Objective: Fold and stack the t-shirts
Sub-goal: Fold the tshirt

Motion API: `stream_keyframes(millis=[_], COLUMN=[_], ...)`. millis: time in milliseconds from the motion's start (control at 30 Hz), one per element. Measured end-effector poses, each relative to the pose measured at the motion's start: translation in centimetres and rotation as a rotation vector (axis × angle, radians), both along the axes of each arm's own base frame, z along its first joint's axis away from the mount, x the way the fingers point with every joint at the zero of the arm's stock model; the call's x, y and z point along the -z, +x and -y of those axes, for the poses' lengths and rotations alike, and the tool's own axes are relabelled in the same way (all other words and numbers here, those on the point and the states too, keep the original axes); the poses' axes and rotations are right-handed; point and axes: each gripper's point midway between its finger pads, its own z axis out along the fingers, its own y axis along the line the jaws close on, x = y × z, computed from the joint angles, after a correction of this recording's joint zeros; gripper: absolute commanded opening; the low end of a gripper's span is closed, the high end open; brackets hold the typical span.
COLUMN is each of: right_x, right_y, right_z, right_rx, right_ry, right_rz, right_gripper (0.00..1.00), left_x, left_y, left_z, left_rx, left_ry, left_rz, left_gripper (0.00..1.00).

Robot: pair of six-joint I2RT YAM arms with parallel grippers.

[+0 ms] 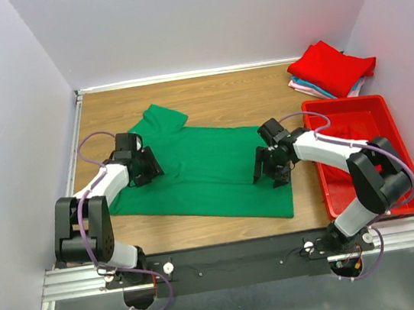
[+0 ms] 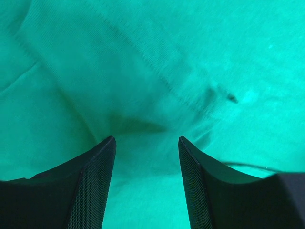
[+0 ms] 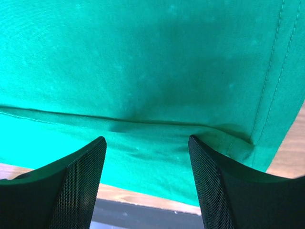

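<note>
A bright green t-shirt (image 1: pixel 209 170) lies spread on the wooden table, one sleeve (image 1: pixel 159 119) pointing to the back left. My left gripper (image 1: pixel 147 167) hovers over its left side, open, with only green cloth (image 2: pixel 143 86) below the fingers (image 2: pixel 97 176). My right gripper (image 1: pixel 271 173) stands open over the shirt's right part; a folded edge and a stitched hem (image 3: pixel 267 95) show beyond its fingers (image 3: pixel 83 176). Folded t-shirts (image 1: pixel 331 68) are stacked at the back right, a red one on top, light blue and pink below.
A red plastic bin (image 1: pixel 361 152) sits at the right side of the table, close to my right arm. White walls enclose the table on the left, back and right. The near table edge (image 3: pixel 143 195) shows under the right gripper.
</note>
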Motion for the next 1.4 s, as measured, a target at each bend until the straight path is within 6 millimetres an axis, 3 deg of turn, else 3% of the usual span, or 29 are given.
stream_keyframes(millis=[133, 200, 300, 367, 400, 533, 667, 833, 933, 1133, 1400], right_x=[-0.3, -1.0, -3.8, -5.5, -6.2, -7.0, -5.9, -5.0, -4.3, -2.7, -1.5], right_y=[-0.7, -0.5, 2.2, 4.1, 5.2, 9.2, 13.2, 16.6, 18.0, 18.9, 19.2], right_z=[0.3, 0.3, -0.5, -0.6, -0.5, 2.1, 5.6, 7.6, 8.8, 10.3, 10.4], right_rx=[0.003, 0.01, 0.022, 0.038, 0.049, 0.129, 0.19, 0.221, 0.238, 0.263, 0.261], right_ry=[-0.013, -0.022, -0.017, -0.014, -0.015, -0.066, -0.169, -0.233, -0.26, -0.274, -0.273], right_rz=[-0.036, -0.043, 0.033, 0.088, 0.115, 0.167, 0.178, 0.193, 0.195, 0.174, 0.16], right_gripper=[0.78, 0.79, 0.81, 0.81, 0.8, 0.8, 0.77, 0.73, 0.71, 0.7, 0.69], left_x=[-1.5, -3.1, -6.2, -8.4, -9.9, -12.5, -12.7, -12.5, -12.1, -12.0, -8.7], left_y=[-1.0, -0.2, 2.4, 4.9, 7.1, 12.5, 17.5, 22.5, 25.4, 31.0, 31.8], left_z=[-0.2, -0.2, -0.1, 0.0, 0.1, 0.3, 0.5, 1.0, 1.6, 2.4, 1.0], left_rx=[-0.015, -0.02, -0.026, -0.025, -0.026, -0.022, -0.017, -0.013, -0.006, -0.031, -0.09], left_ry=[-0.004, -0.006, -0.004, 0.001, 0.003, 0.017, 0.034, 0.039, 0.045, 0.075, 0.151], left_rz=[-0.016, 0.006, 0.076, 0.133, 0.178, 0.259, 0.296, 0.355, 0.385, 0.453, 0.389], left_gripper=[0.64, 0.64, 0.64, 0.64, 0.64, 0.64, 0.64, 0.64, 0.64, 0.63, 0.62])
